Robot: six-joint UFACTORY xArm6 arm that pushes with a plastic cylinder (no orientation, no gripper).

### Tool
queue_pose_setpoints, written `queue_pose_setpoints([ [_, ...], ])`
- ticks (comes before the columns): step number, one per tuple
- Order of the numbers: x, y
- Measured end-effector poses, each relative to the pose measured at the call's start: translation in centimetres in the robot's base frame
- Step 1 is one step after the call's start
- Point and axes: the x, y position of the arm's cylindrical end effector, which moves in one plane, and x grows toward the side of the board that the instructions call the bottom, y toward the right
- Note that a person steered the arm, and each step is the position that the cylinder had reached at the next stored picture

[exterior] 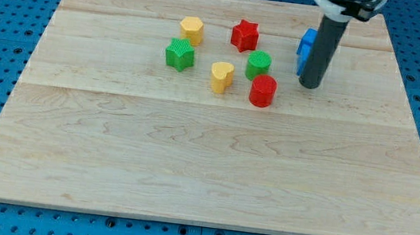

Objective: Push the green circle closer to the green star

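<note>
The arm's rod comes down from the top right, and my tip [309,85] sits on the wooden board [187,171], out at about three o'clock from the green circle [258,64], near it but clearly not touching. There's no pincer on this rig at all, just the bare rod, so nothing to open or close. Right behind the rod, partly hidden, is a blue block [305,52] whose shape can't be made out. The green star [179,54] waits at nine o'clock from the circle, well apart, with the yellow heart [221,76] lying just below that line. The red star [245,35] stands at eleven o'clock of the circle, the red cylinder [262,90] just beside it at five o'clock, and a yellow block [192,29] sits at one o'clock of the green star. This looks like the approach step, contact not yet made. Next, I'd judge, the tip must meet the circle's three o'clock side and drive straight toward nine, keeping clear of that red cylinder and the heart.
</note>
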Motion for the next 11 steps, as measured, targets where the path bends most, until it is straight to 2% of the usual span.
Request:
queue_pose_setpoints([
  [1, 0.0, -3.0],
  [5, -2.2, -3.5],
  [7, -2.2, -7.8],
  [9, -2.5, -8.6],
  [11, -3.2, -12.9],
])
